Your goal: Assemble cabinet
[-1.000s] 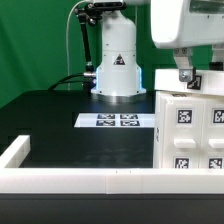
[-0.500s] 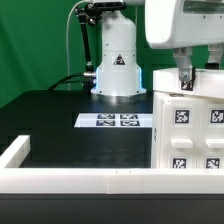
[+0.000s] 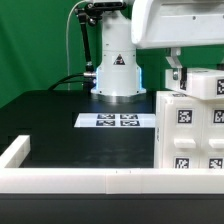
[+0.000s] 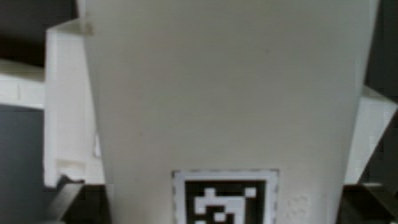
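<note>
The cabinet [image 3: 188, 128] is a large white box with black-and-white tags, standing at the exterior view's right by the front rail. My gripper [image 3: 178, 78] hangs just above its top, shut on a white tagged panel [image 3: 206, 84] held at the cabinet's upper edge. In the wrist view the same panel [image 4: 214, 100] fills the picture, with its tag [image 4: 228, 200] low down between my gripper's [image 4: 228, 212] dark fingers [image 4: 64, 196]. Whether the panel touches the cabinet is hidden.
The marker board [image 3: 118, 121] lies flat on the black table in front of the white robot base [image 3: 117, 62]. A long white border rail [image 3: 70, 179] runs along the front and bends back at the exterior view's left.
The gripper has closed partway. The white tagged panel in the fingers now shows more plainly above the cabinet's top.
</note>
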`<state>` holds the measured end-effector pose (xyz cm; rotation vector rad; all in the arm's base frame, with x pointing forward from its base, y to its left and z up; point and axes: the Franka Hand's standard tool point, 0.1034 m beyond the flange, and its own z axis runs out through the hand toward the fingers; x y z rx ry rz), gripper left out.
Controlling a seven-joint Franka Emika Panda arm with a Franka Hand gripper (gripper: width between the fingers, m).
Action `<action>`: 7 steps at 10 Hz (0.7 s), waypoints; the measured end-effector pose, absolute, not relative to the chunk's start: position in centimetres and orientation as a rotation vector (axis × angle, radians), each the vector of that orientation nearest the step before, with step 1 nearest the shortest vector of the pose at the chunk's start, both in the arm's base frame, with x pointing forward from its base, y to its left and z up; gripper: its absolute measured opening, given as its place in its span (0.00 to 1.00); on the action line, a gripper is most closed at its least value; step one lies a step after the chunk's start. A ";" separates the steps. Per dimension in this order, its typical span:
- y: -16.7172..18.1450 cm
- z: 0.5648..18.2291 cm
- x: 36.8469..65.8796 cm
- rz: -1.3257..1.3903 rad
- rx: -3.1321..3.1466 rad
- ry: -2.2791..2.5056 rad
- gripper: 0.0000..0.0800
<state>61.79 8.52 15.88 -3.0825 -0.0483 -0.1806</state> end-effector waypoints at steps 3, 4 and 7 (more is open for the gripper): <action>8.4 15.9 62.1 -0.213 -3.032 0.362 0.69; 8.3 15.9 62.1 -0.207 -3.006 0.501 0.69; 8.3 15.9 62.2 -0.187 -2.904 0.866 0.69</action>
